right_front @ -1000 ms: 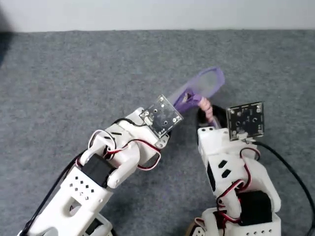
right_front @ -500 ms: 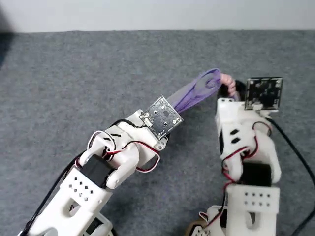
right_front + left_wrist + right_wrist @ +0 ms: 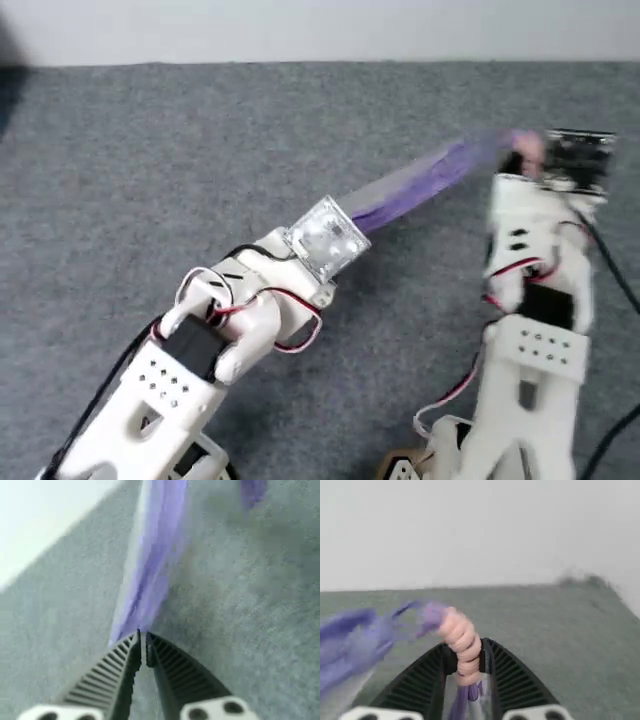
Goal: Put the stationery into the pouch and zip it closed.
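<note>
Purple pouch (image 3: 420,185) strung out long between both arms over the grey mat (image 3: 150,150).
The high view blurs the far end, but my right wrist view shows the right gripper (image 3: 466,647) pinching the pink coiled pull (image 3: 461,640). In the left wrist view the left gripper (image 3: 142,637) is clamped on the pouch's near end. The left arm slants in from the near left and the right arm is stretched out far. I can't tell the pouch contents.

I found no text, label, number or sign that I could read on anything in view.
</note>
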